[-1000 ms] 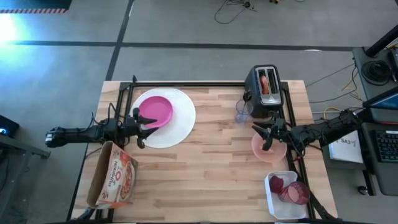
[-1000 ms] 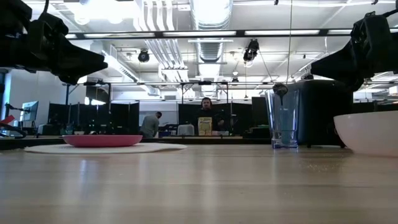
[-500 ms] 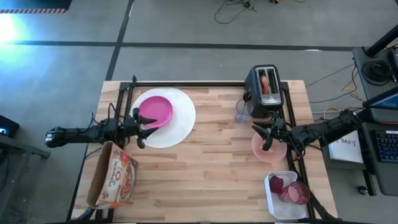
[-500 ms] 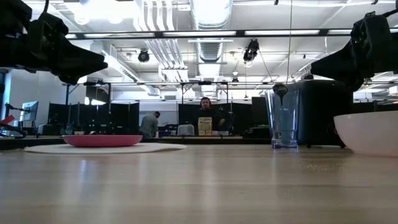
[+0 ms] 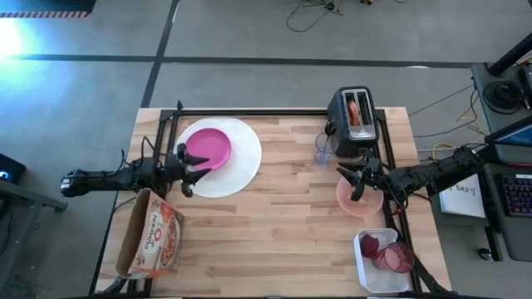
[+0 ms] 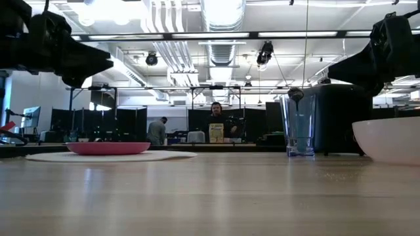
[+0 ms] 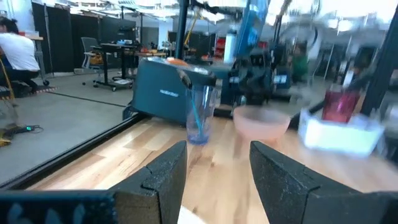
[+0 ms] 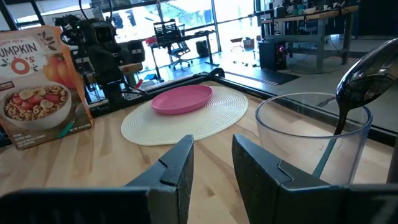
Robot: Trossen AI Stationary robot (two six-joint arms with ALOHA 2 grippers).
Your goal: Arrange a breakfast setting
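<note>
High view shows the peach bowl (image 5: 359, 198) at right of centre under the right gripper (image 5: 356, 183), jaws spread and empty; it looks light, stiff and slick (best pinched at the rim), while the left gripper (image 5: 188, 166), likewise spread, hovers at the pink plate (image 5: 241, 166) upper left.

Floor (image 5: 274, 37): grey concrete, crossed by dark seam lines, with loose cables at the far edge.
Ceiling (image 6: 216, 19): exposed white ducts and pipes, with long strip lights.
Surface (image 5: 283, 232): pale wood planks.
Room behind: dark partition panels (image 6: 125, 124), desks and a black office chair (image 8: 166, 31).
People: one person seated (image 7: 15, 53) by the panels, another person standing (image 6: 217, 118) at a far desk.
Light: bright, from large windows (image 8: 186, 15).
</note>
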